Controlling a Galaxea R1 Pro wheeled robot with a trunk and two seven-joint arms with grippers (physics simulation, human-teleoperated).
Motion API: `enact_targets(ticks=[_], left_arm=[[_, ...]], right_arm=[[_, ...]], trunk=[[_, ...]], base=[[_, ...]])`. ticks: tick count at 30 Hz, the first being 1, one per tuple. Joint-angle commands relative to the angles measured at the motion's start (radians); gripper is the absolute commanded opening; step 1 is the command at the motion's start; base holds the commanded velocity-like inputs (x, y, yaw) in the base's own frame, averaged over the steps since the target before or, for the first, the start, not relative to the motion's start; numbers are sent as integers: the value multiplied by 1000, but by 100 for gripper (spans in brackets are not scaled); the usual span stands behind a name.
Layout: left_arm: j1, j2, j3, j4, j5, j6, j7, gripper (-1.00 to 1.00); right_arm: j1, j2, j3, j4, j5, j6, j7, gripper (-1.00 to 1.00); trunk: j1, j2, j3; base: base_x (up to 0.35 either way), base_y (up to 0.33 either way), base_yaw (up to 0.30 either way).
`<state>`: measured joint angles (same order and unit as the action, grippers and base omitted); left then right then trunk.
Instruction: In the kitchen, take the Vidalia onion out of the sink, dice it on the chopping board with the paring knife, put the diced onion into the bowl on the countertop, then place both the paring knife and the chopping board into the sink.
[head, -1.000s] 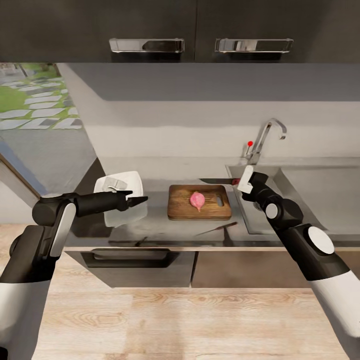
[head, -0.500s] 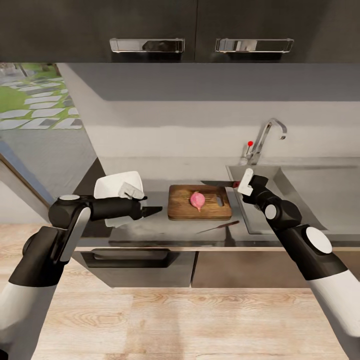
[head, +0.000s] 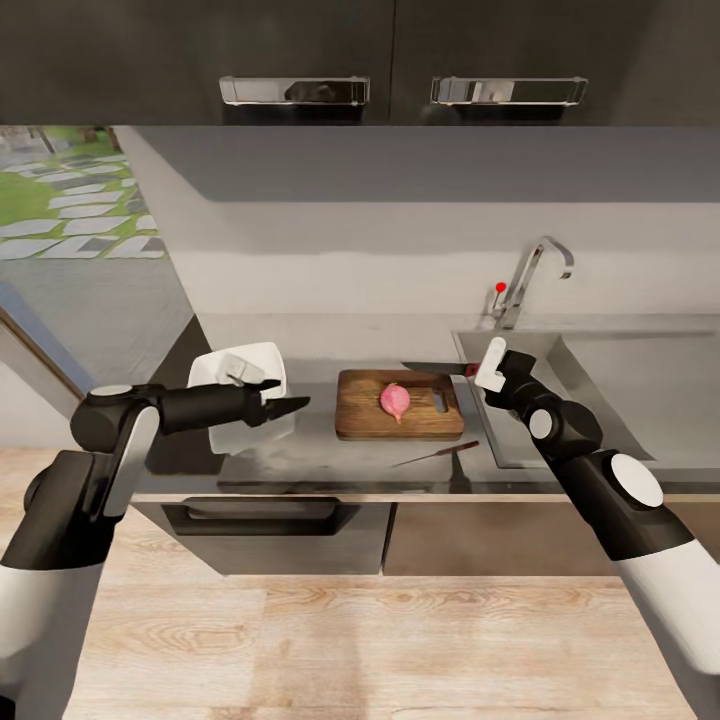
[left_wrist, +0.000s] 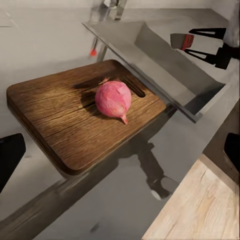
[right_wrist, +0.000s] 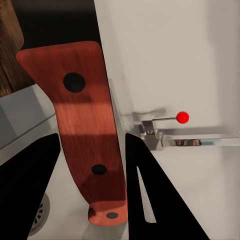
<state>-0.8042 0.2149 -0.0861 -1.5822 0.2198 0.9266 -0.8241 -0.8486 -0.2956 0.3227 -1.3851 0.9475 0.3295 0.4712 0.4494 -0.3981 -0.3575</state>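
The right gripper (head: 478, 370) is clamped on the knife (head: 436, 368) beside the board (head: 360, 415); the left gripper's (head: 290, 405) jaws are apart.

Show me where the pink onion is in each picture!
Head view: the onion lies in the middle of the chopping board.
Left wrist view: onion mid-picture, on the board.
Right wrist view: I can't make it out here.
Shared landmark: the tap's red knob, seen in all three.

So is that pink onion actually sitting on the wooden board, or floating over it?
Touching. In the left wrist view the onion rests directly on the chopping board, its shadow joining its underside with no gap between them.
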Motion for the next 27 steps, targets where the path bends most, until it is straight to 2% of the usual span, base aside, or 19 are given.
enact_targets(ticks=[1, 7, 9, 13, 17, 18, 19, 21, 27], left_arm=[[-1, 0, 2, 0, 1, 1, -9, 100], [-1, -3, 49, 1, 1, -52, -42, 100], [0, -2, 59, 7, 1, -122, -45, 100], [-1, -1, 60, 5, 1, -192, -66, 100], [-1, 1, 61, 3, 1, -279, -148, 100], [-1, 2, 60, 2, 1, -359, -195, 100], [-1, 2, 60, 2, 1, -393, -209, 100], [0, 3, 60, 2, 0, -425, -221, 100], [-1, 3, 59, 2, 0, -458, -235, 100]], right_arm=[[-1, -1, 3, -2, 8, 5, 5, -100], [-1, 0, 3, -2, 8, 4, 6, -100], [-1, 0, 3, -2, 8, 4, 6, -100], [-1, 0, 3, -2, 8, 3, 7, -100], [-1, 0, 4, -2, 8, 3, 7, -100], [-1, 0, 5, -2, 8, 3, 7, -100], [-1, 0, 5, -2, 9, 3, 7, -100], [-1, 0, 5, -2, 8, 2, 7, -100], [-1, 0, 6, -2, 8, 0, 9, -100]], trunk=[[1, -2, -2], [1, -2, -2], [1, -2, -2], [1, -2, -2], [1, -2, -2], [1, -2, -2], [1, -2, -2], [1, -2, -2], [1, -2, -2]], base=[[0, 0, 0], [0, 0, 0], [0, 0, 0], [0, 0, 0], [0, 0, 0], [0, 0, 0], [0, 0, 0], [0, 0, 0], [0, 0, 0]])
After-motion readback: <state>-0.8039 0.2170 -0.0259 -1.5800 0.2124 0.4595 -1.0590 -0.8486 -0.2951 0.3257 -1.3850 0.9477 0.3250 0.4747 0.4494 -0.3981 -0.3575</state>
